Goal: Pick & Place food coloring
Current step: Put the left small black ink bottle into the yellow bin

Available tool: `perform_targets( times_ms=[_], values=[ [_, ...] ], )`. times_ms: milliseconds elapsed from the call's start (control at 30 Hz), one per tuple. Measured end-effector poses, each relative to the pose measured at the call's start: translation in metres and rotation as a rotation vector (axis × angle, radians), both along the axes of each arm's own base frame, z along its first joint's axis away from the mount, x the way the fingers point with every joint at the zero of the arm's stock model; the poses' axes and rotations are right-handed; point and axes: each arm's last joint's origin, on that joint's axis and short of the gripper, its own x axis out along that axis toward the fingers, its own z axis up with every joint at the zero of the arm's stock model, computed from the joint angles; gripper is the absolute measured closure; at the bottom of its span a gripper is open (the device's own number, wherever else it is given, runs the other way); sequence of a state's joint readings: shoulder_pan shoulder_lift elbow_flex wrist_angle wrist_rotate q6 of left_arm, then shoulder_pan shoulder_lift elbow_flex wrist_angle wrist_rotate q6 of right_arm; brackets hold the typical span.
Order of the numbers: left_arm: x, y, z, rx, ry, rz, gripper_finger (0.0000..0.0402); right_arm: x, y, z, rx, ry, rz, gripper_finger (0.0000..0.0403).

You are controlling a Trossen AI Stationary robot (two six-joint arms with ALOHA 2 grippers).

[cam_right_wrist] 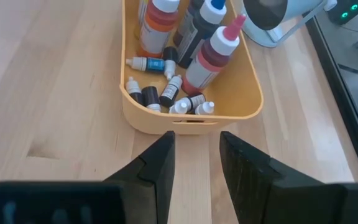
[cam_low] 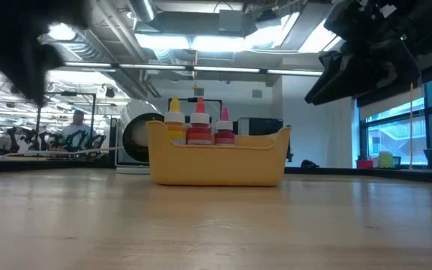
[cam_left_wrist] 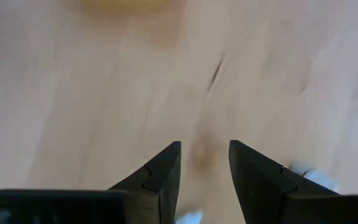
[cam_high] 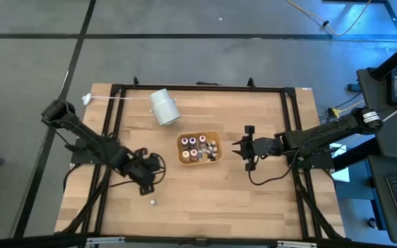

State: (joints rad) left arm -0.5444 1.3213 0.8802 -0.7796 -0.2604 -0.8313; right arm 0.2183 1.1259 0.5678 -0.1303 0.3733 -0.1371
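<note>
The orange tray [cam_high: 199, 160] sits mid-table. In the right wrist view several tiny food coloring bottles [cam_right_wrist: 166, 93] lie in a heap at the tray's [cam_right_wrist: 229, 112] near end, and taller bottles [cam_right_wrist: 213, 53] stand behind them. My right gripper [cam_right_wrist: 197, 149] is open and hovers just off the tray's right end [cam_high: 237, 148]. My left gripper [cam_high: 148, 179] is open above bare wood, left of and nearer than the tray [cam_left_wrist: 204, 162]. One tiny pale thing [cam_high: 153, 202] lies on the table near it.
A large white cylinder [cam_high: 164, 107] lies on its side toward the far edge, behind the tray. In the low view, three taller bottles [cam_low: 199, 124] rise above the tray's rim [cam_low: 216, 146]. Bare wood stretches along the near side of the table.
</note>
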Motion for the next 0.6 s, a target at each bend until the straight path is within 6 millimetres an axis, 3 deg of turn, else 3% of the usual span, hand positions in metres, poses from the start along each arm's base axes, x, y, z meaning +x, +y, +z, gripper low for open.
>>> perform_targets(
  times_ms=[167, 300, 600],
  values=[
    [-0.027, -0.004, -0.027, 0.002, 0.094, -0.026, 0.0271, 0.001, 0.000, 0.001, 0.000, -0.008, 0.001, 0.0273],
    [-0.037, -0.006, -0.042, 0.019, 0.158, -0.084, 0.0273, 0.001, 0.000, 0.001, 0.000, -0.008, 0.001, 0.0273],
    [-0.039, -0.007, -0.046, 0.002, 0.188, -0.105, 0.0257, 0.000, 0.000, 0.001, 0.002, -0.008, -0.001, 0.0273]
  ],
)
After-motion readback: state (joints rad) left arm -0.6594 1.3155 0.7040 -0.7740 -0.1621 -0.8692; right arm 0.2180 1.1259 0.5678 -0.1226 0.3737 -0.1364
